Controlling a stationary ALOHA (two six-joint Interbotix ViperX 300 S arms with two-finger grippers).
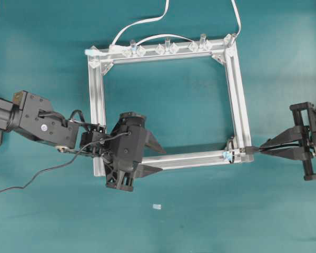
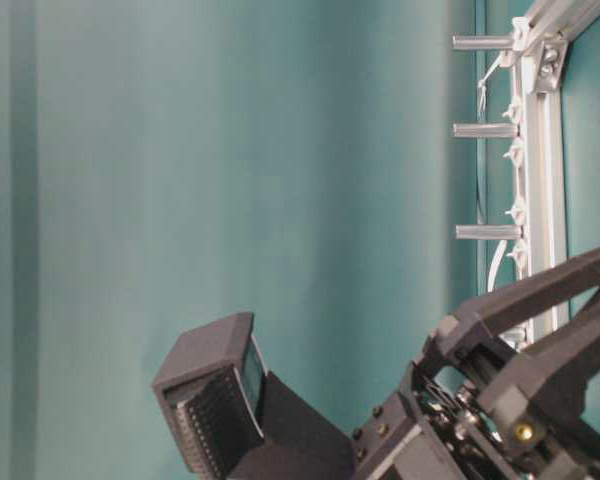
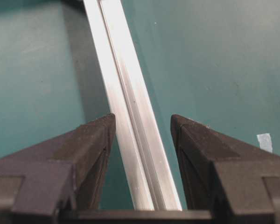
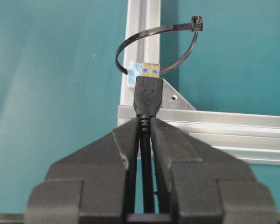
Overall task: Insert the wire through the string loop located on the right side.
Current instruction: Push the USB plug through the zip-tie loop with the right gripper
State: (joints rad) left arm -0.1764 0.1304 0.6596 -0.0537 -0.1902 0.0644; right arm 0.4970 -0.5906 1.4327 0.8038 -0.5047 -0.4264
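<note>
In the right wrist view my right gripper is shut on the wire, just behind its black plug body. The plug's gold tip points at the string loop, a thin black loop with a bluish-clear base on the frame corner. The tip sits at the loop's lower edge; I cannot tell whether it has entered. In the overhead view the right gripper is just right of the loop. My left gripper is open, with its jaws either side of the frame's near bar.
The square aluminium frame lies flat on the teal table. White flat cables and clear clips run along its far bar. A small white scrap lies near the front. The left arm's black lead trails to the left.
</note>
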